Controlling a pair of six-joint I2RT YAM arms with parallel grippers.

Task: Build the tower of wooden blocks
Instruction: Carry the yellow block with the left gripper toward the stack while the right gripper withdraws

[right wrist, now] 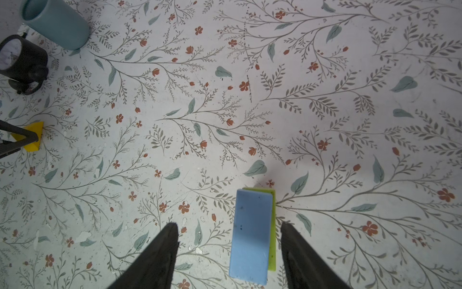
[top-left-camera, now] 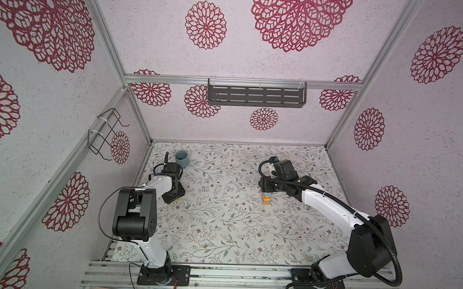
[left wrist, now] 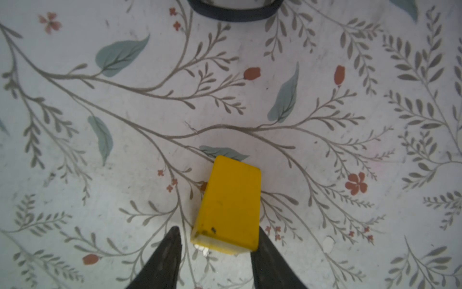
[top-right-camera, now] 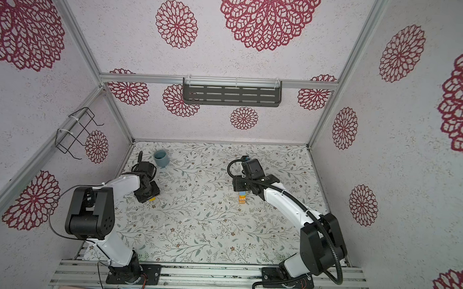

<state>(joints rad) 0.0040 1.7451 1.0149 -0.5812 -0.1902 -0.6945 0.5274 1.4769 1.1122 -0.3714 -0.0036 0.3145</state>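
The tower [top-left-camera: 266, 198] is standing right of centre in both top views, a slim column showing orange, light blue and yellow. Its light blue block [right wrist: 251, 235] is sitting on top, slightly askew over a green block [right wrist: 273, 225]. The right gripper [right wrist: 228, 225] is hanging over it, jaws spread, touching nothing. Left of centre, the left gripper [left wrist: 217, 232] is straddling a yellow block [left wrist: 228, 202], jaws spread, with one finger possibly touching.

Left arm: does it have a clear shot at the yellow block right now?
Probably yes. The left gripper straddles the yellow block, jaws open, with a gap at one finger. Nothing else on the table crowds it.
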